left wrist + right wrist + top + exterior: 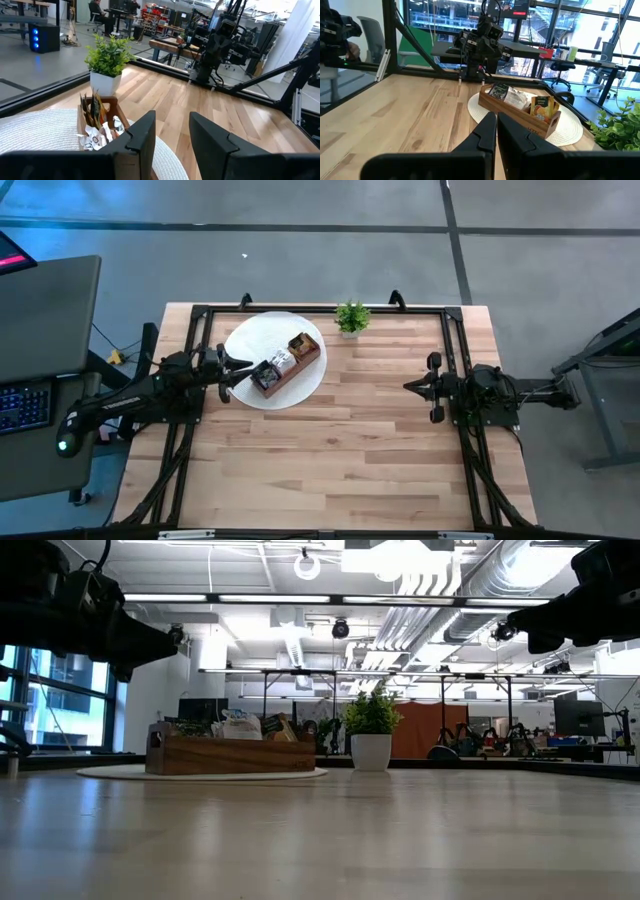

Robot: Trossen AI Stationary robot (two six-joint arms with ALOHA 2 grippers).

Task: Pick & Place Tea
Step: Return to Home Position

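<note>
— How many on the bench [380, 450]?
— One wooden box [285, 364], one round mat [245, 340] under it, one potted plant [351, 317] near it
— Tea sachets [542, 107]?
— Inside the box, three groups: dark, white, orange; too packed to count singly
— Anything else?
— The left pincer [240, 375] beside the box, the right pincer [408, 386] well apart from it: two

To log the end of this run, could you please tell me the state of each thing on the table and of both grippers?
Brown wooden compartment box: upright, open-topped, on the white round mat.
Small flat tea sachets: standing inside the box, none seen outside it.
Small green potted plant: upright.
Left gripper: open, empty.
Right gripper: shut, empty.
</note>
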